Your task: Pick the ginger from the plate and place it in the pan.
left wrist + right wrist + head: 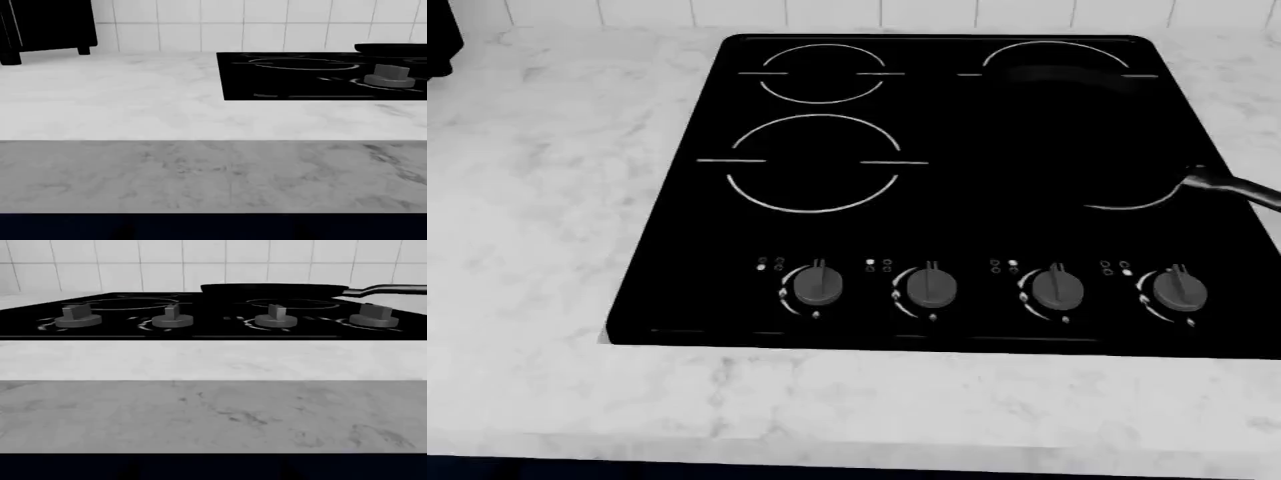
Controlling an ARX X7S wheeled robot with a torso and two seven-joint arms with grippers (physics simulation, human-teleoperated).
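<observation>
Black pan [1090, 140] on the stovetop [827, 240] — nothing visible inside

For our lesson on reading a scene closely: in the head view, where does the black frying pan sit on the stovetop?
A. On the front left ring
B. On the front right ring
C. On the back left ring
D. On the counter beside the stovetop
B. The pan covers the front right ring of the stovetop, its handle running off toward the right edge, while both left rings lie bare.
</observation>
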